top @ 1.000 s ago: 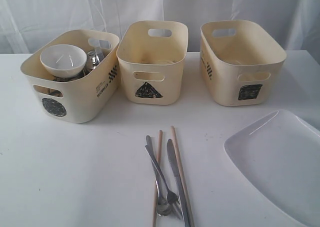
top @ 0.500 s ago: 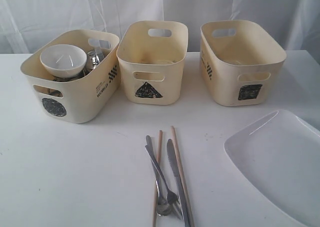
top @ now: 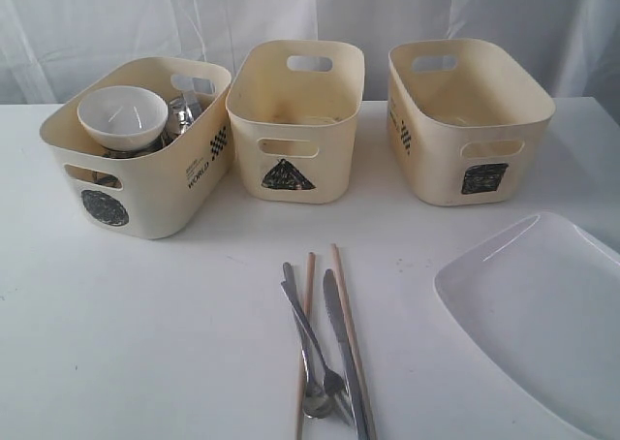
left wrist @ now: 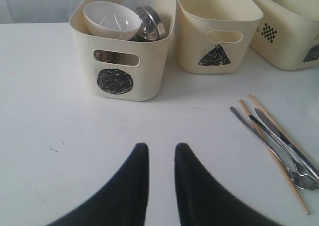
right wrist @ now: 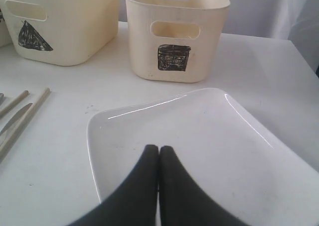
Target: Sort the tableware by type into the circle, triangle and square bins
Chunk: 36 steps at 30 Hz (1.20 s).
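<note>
A white bench (top: 145,343) carries three cream bins in a row along its back edge, in front of a curtain (top: 116,23).

Near the middle of the front edge lie two wooden chopsticks (top: 346,333), a knife (top: 342,348), a fork (top: 332,382) and a spoon (top: 315,404). They lie close together, with their long axes running from the front edge towards the triangle bin (top: 325,173). The spoon's bowl is at the front-edge end. The fork crosses the spoon's handle.

A large white plate (top: 542,314) lies flat at the front right corner, turned so that one corner faces the square bin (top: 441,173).

The left pincer (left wrist: 159,149) is slightly open and holds nothing. It hangs over bare bench facing the circle bin (top: 160,198), well apart from the cutlery.

The right pincer (right wrist: 158,150) has its tips pressed together with nothing visible between them. It is over the plate's front part, held well above it without touching.

The circle bin, at the back left, holds a white bowl (top: 121,115) sitting upright on top, with steel dishes (left wrist: 149,24) just beside it. No contents can be made out in the triangle and square bins.
</note>
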Each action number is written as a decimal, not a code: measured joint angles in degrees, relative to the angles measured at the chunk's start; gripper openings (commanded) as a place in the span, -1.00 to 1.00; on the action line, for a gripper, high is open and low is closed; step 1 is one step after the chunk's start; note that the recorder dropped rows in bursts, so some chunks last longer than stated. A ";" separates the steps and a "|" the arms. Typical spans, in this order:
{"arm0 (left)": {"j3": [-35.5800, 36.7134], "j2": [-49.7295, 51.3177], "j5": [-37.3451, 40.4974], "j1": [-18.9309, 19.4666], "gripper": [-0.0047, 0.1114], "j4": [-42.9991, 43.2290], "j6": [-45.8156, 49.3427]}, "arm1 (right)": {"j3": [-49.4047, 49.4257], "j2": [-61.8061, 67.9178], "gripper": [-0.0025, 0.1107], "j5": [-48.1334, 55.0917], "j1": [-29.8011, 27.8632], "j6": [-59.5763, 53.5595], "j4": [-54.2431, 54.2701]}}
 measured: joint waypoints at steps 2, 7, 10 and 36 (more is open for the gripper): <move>0.00 0.00 0.00 0.00 -0.48 0.00 0.00 | 0.00 0.00 -0.96 0.00 0.00 0.00 0.00; 0.00 0.00 0.00 0.00 -0.48 0.00 0.00 | 0.00 0.00 -0.96 0.00 0.00 0.00 0.00; 0.00 0.00 0.00 0.00 -0.48 1.12 0.00 | 0.00 0.00 -0.96 0.00 0.00 0.00 0.00; 20.31 -0.09 -39.70 0.00 -0.48 4.39 17.37 | 0.00 0.00 -0.96 0.00 0.00 0.00 0.00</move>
